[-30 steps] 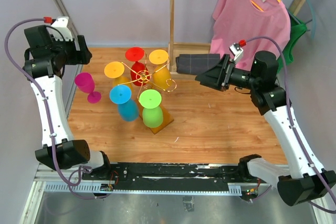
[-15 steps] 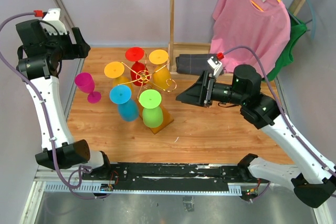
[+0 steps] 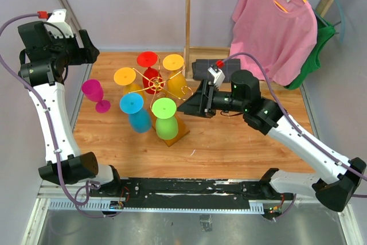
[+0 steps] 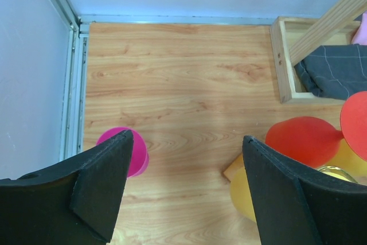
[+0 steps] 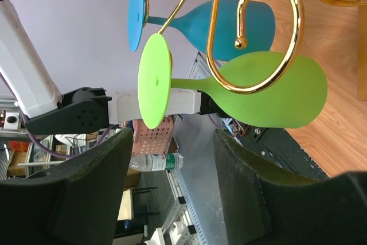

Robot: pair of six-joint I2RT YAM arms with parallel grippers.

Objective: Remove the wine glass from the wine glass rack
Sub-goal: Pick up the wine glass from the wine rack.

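Rack (image 3: 166, 87): on the table (image 3: 241, 142), glasses hanging from its arms.
Green glass (image 3: 165, 117): hung on the near arm.
Right claw (image 3: 184, 107): released, beside that glass.
Left claw (image 4: 183, 199): released, idle, far corner.
Advice: straddle the stem (image 5: 186, 87), clench gently, slide it outward.

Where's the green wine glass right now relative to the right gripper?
In the top view the green wine glass hangs upside down at the near side of the wine glass rack, right of the blue glass; the right gripper sits just to its right, not touching.
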